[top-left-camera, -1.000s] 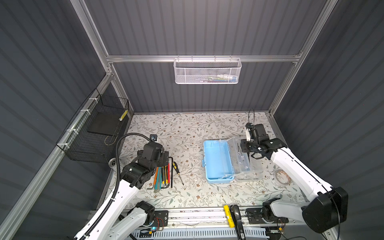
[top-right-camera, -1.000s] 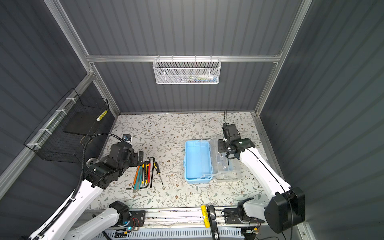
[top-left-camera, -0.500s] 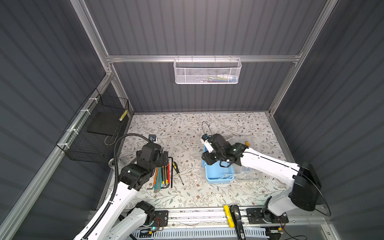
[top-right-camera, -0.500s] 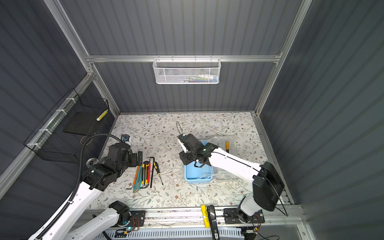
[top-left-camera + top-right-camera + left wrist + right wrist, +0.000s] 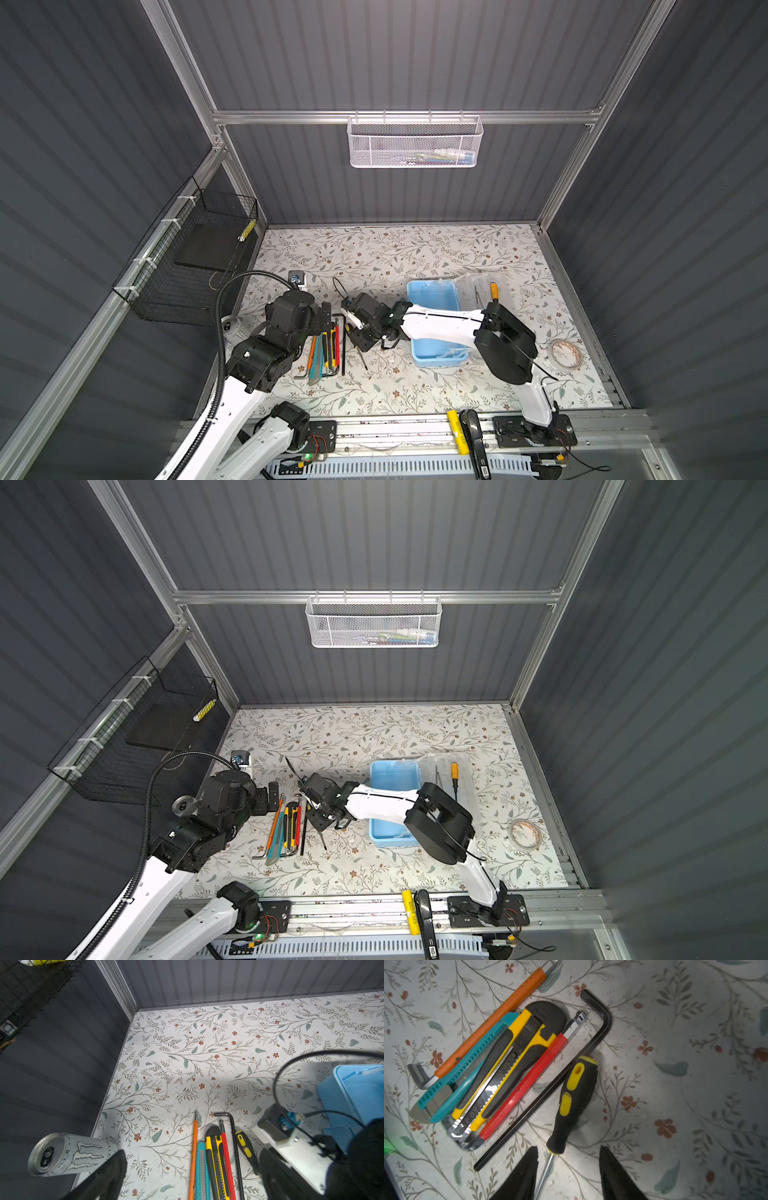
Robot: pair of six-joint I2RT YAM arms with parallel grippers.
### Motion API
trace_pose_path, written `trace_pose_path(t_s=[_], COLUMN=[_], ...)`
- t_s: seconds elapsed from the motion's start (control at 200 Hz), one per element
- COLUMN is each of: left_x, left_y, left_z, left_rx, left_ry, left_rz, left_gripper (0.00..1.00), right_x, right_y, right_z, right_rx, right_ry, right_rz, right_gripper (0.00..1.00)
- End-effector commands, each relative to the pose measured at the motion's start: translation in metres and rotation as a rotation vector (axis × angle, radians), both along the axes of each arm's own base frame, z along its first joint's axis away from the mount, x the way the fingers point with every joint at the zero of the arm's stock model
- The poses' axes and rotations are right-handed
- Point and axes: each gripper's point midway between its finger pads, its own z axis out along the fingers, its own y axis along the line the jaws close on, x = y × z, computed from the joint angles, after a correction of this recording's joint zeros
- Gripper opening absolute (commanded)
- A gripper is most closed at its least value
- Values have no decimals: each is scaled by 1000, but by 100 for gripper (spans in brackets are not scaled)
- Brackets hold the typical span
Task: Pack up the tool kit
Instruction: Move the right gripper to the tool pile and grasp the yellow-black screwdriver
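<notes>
Tool kit (image 5: 432, 296) noted right of centre on the floral mat (image 5: 374, 257), light blue base open, clear lid (image 5: 478, 286) folded out to its right. An orange-handled screwdriver (image 5: 493, 291) appears to lie on the lid. Right gripper (image 5: 569, 1148) is found across the middle, over the row of knives and hex keys (image 5: 517, 1049), fingers (image 5: 527, 1167) spread, the shaft of the black-and-yellow screwdriver (image 5: 577, 1093) lying between them. Left gripper (image 5: 192, 1154) is held above the same row, fingers (image 5: 110, 1169) spread wide, nothing gripped
</notes>
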Motion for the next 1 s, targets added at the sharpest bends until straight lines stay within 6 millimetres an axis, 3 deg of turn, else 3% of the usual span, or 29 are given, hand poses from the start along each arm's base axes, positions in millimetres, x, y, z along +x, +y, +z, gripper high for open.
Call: trace_pose_path(t_s=[0.0, 0.345, 0.57, 0.685, 0.791, 0.996], left_x=[-3, -9, -8, -8, -7, -5], left_y=[5, 7, 3, 4, 4, 2], left_z=[10, 16, 15, 15, 14, 11], left_rx=[-10, -34, -38, -35, -29, -23], left_ry=[-29, -56, -49, -49, -48, -33], left_rz=[11, 7, -8, -6, -5, -7], left_gripper=[100, 100, 100, 99, 99, 99], right_x=[9, 16, 15, 19, 21, 25], right_y=[8, 6, 2, -2, -2, -4], right_z=[-2, -30, -44, -44, -36, -13], right_rx=[-7, -116, -156, -165, -157, -128], right_ry=[-9, 17, 54, 38, 27, 1], right_rz=[-16, -74, -114, -137, -144, -150], right_gripper=[51, 51, 44, 37, 29, 22])
